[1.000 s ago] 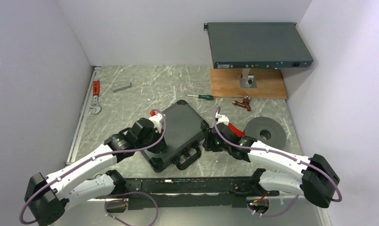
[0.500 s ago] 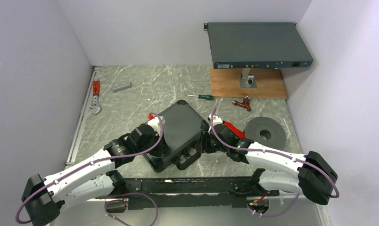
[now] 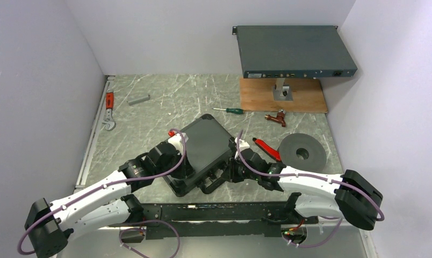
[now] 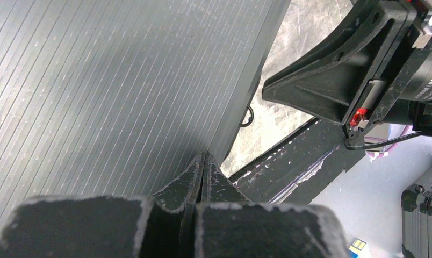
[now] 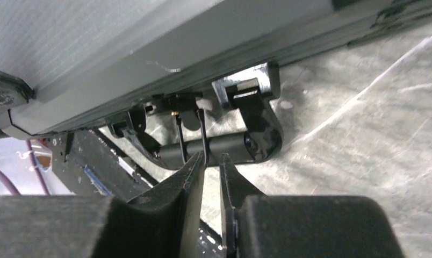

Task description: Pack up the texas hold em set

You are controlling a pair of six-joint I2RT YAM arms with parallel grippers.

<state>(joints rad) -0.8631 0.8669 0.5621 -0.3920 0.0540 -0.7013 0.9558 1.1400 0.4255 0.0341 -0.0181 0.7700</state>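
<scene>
The left end effector, now pressed together, rested on the ribbed black hard briefcase at the near edge of the grey marbled counter. The right end effector, narrowed yet slightly apart, had slid left to its handle; white walls enclosed the counter.

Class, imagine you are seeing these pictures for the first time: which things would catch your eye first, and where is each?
The closed black briefcase lies mid-table with both arms crowding its near side. The left gripper, shut, is at the edge of the ribbed lid, and the right gripper, jaws narrowly apart, points at the handle. At the far right, a big blue-grey rack unit sits above a wooden board.
</scene>
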